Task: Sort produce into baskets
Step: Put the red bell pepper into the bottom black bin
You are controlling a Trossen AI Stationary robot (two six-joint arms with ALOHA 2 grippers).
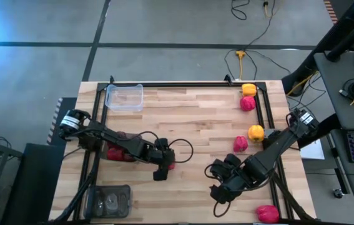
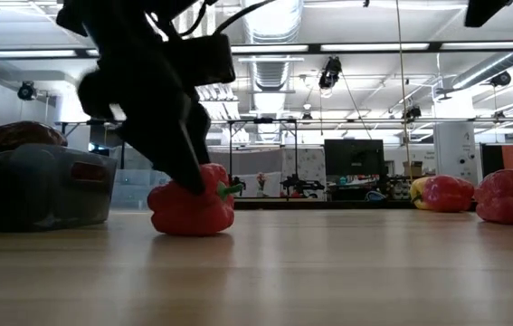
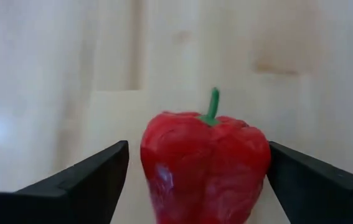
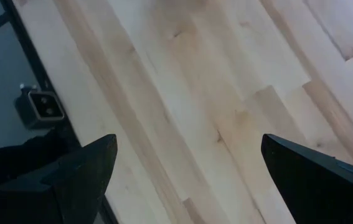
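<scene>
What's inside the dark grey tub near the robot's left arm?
In the low view, the smoky dark grey plastic tub holds a dark maroon pepper heaped above its rim, with red shapes showing through the wall. How many pieces lie inside is hidden.

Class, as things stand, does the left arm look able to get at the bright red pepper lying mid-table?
Probably yes. The left gripper is open, with its dark fingers on either side of the bright red pepper, a small gap showing on the left side only, and nothing between them blocks a grasp.
</scene>
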